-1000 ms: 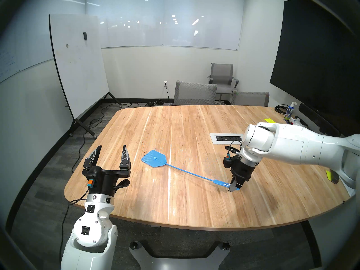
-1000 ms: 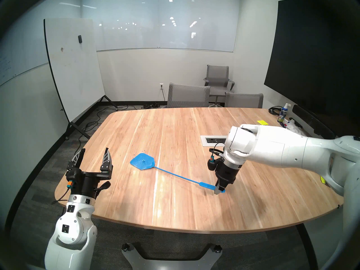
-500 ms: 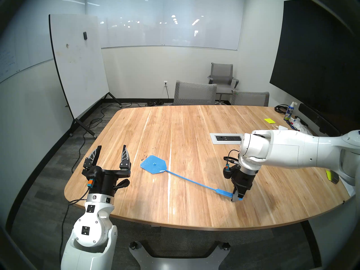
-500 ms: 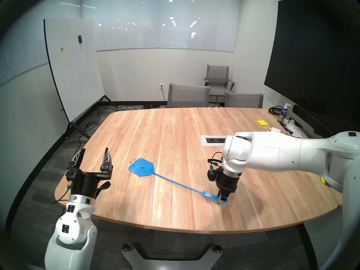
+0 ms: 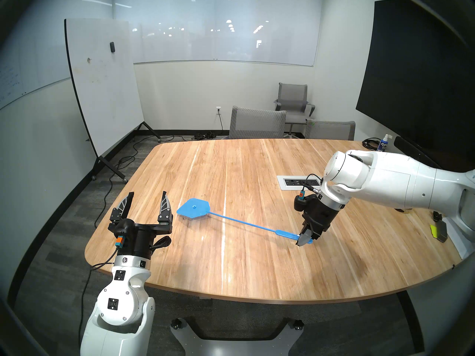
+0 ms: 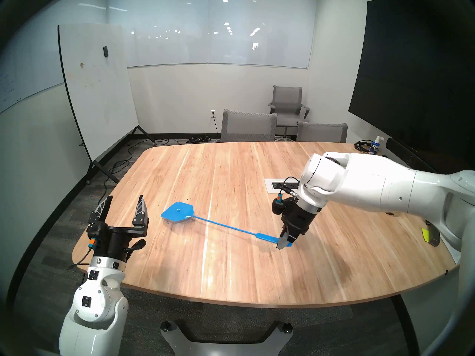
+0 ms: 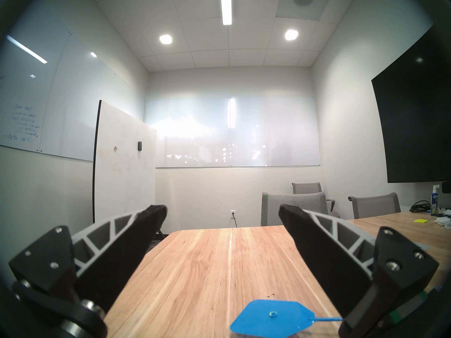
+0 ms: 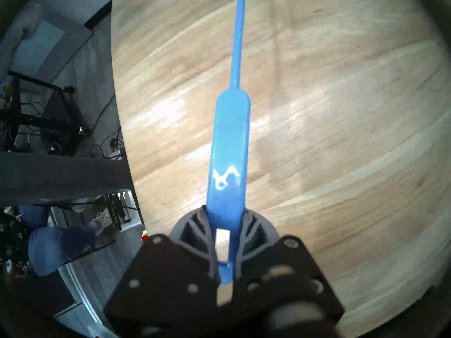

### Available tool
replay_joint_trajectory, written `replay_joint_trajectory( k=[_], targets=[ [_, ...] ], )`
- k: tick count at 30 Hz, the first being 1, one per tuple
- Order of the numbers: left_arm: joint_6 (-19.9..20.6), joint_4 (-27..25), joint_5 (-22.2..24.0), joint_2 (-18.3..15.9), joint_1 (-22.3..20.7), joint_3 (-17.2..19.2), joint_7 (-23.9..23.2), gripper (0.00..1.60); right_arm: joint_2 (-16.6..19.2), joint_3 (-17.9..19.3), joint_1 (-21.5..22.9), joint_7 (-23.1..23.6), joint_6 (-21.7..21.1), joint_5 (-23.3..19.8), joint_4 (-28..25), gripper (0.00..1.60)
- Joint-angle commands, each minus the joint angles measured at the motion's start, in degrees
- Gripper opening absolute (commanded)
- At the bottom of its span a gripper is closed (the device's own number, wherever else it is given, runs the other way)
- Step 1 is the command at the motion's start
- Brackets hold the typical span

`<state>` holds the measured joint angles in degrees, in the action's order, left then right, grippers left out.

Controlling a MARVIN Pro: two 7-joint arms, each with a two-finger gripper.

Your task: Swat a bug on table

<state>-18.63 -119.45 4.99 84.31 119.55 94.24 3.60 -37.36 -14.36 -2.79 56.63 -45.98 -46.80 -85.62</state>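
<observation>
Bug (image 5: 184,218): a tiny dark speck on the table (image 5: 257,265), lying just beside the near edge of the swatter head; other dark crumbs (image 5: 204,195) lay just beyond the head's far edge. Which bits were bug and which debris could not be told.

Fly swatter (image 5: 194,207): blue plastic, its flat head held clear of the wood above the speck, the thin shaft running from the head to a wider grip. Judged to be raised for a downward stroke, the head nearly level and poised over the mark.

Right gripper (image 5: 305,240): pinching the swatter's grip at its very end, fingers (image 8: 195,226) pressed against both narrow edges, pointing steeply down. Holding the far end gave the head its longest reach and swing.

Left gripper (image 5: 146,202): jaws spread, empty, hovering just beside the swatter head on the side away from the shaft, clear of the stroke.

Power-outlet panel (image 5: 293,182): set in the table, well apart from the swatter head, beyond the right gripper.
</observation>
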Motion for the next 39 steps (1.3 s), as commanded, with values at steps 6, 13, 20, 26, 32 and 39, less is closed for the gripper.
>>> replay_joint_trajectory(
  k=[6,13,20,26,32,39],
  targets=[
    [0.0,-1.4,-0.1,0.0,0.0,-0.1,0.0,1.6,1.1,3.1,0.6,-1.2,0.5,-2.2,2.3,0.0],
    [-0.1,-1.3,-0.1,0.0,0.0,-0.1,0.0,1.6,-3.7,-1.1,-1.9,-0.8,-1.1,0.1,5.4,0.0],
    [-0.1,-1.4,-0.1,0.0,0.0,-0.1,0.0,1.6,-7.1,-4.9,-2.9,1.3,-1.9,2.4,7.3,0.0],
    [0.0,-1.4,-0.1,0.0,0.0,-0.1,0.0,1.6,-8.2,-8.4,-2.9,3.2,-2.6,4.7,7.9,0.0],
    [0.0,-1.4,-0.1,0.0,0.0,-0.1,0.0,1.6,-8.3,-10.5,-2.1,4.1,-2.9,5.1,7.6,0.0],
    [-0.1,-1.4,-0.1,0.0,0.0,-0.1,0.0,1.6,-5.3,-7.8,-2.6,0.7,-1.4,2.0,5.0,0.0]
  ],
)
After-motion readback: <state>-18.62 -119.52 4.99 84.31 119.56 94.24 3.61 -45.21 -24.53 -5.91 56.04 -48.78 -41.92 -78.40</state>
